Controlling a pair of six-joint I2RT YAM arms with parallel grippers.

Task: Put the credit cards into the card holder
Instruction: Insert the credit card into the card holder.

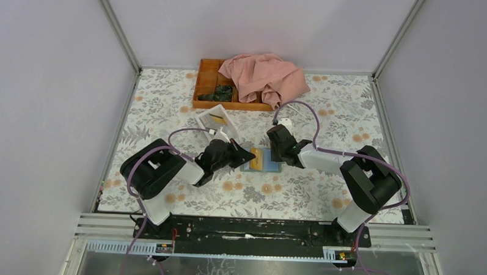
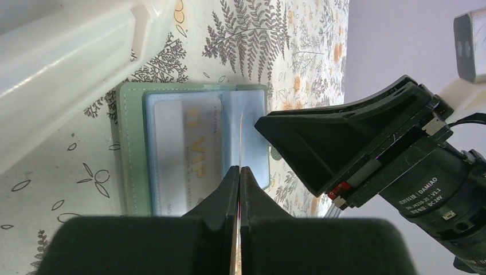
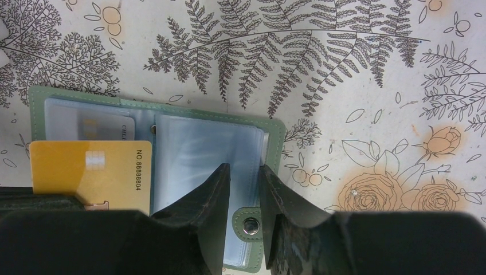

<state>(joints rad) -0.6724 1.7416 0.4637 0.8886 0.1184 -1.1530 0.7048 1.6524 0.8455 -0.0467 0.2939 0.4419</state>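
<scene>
The left gripper has its jaws fully closed on a thin orange plastic card, pinched near one edge and seen edge-on from the left wrist. The card's free part reaches over the half nearer the left arm of the grey-green folding card holder. The holder lies open and flat on the floral tablecloth between the two grippers. A greyish card sits in a clear bluish sleeve of that same half, partly overlapped by the orange one. The right gripper has its jaws partly apart, tips down over the holder's other half beside the snap tab, and nothing is seen pinched between them. Whether the tips touch the sleeve cannot be told. Near the left gripper stands a white rectangular open-topped box. At the far edge of the table, well apart, an orange wooden tray carries a crumpled pink cloth.
</scene>
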